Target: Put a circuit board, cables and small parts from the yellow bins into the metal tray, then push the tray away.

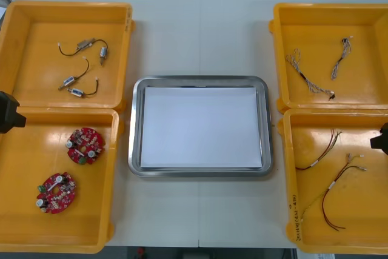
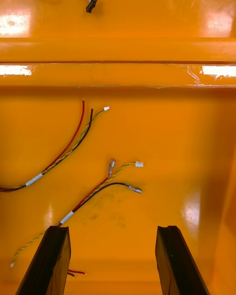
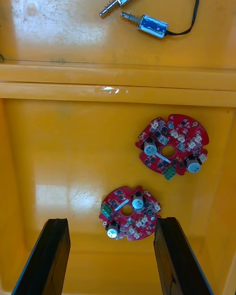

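- Two round red circuit boards (image 1: 85, 145) (image 1: 56, 192) lie apart in the near left yellow bin (image 1: 24, 235).
- The left gripper (image 3: 112, 243) hangs over that bin with its fingers wide apart, holding and touching nothing. One board (image 3: 130, 212) lies just beyond its fingertips.
- The metal tray (image 1: 199, 80), white inside, sits between the bins.
- The right gripper (image 2: 113, 236) is spread just as wide and empty, above the red and yellow cables (image 2: 98, 184) in the near right bin (image 1: 291, 210).
- Small metal parts (image 1: 85, 68) lie in the far left bin (image 1: 36, 10).
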